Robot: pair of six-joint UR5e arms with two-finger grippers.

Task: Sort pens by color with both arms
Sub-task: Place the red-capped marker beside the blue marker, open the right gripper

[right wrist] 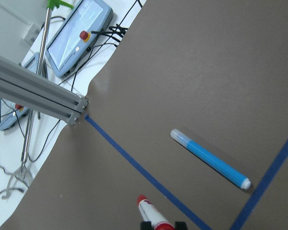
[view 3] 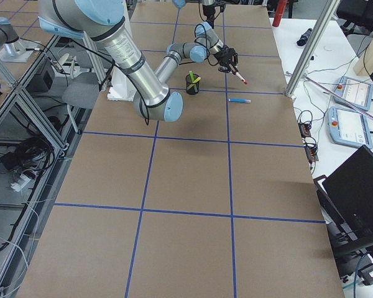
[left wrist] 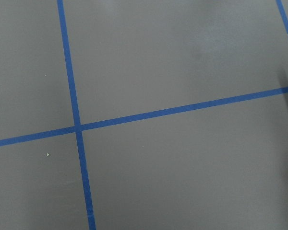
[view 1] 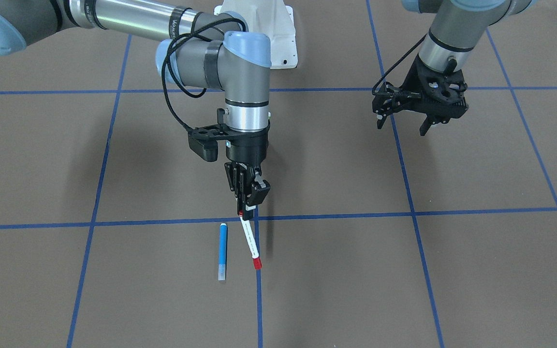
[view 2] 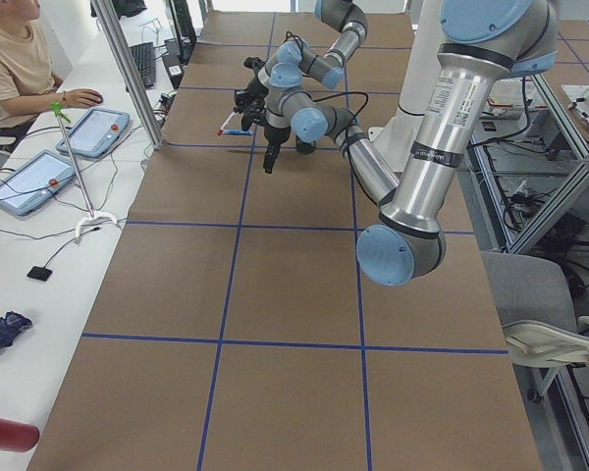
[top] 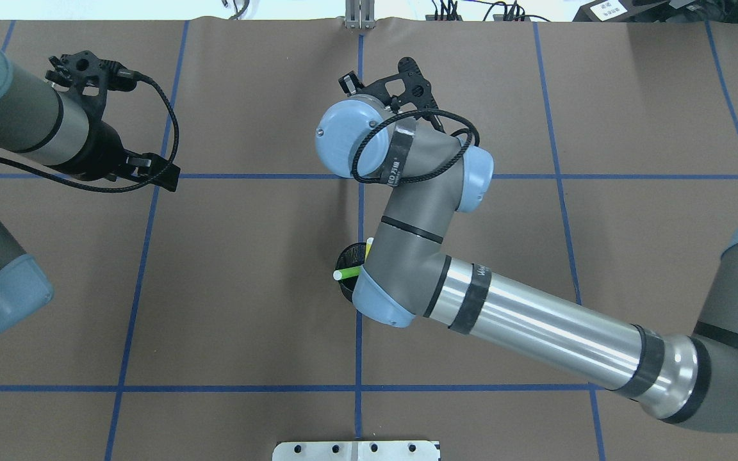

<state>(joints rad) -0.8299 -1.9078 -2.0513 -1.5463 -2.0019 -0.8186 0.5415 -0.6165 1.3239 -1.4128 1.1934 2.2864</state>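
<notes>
My right gripper [view 1: 247, 207] is shut on the white pen with the red cap [view 1: 250, 241]. It holds the pen tilted, cap down and away from the robot, well above the table. The pen also shows at the bottom of the right wrist view [right wrist: 151, 213]. The blue pen [view 1: 222, 251] lies flat on the table beside it and also shows in the right wrist view [right wrist: 211, 159]. The lime green pen [top: 346, 274] and the yellow pen [top: 369, 246] stand in the black mesh cup [top: 345, 255], half hidden under my right arm. My left gripper [view 1: 402, 126] is open and empty, above bare table.
Blue tape lines [left wrist: 77, 127] divide the brown table into squares. The white base plate [view 1: 259, 29] is at the robot's side. An aluminium post [view 3: 304, 49], tablets and an operator [view 2: 15, 54] are along the far side of the table.
</notes>
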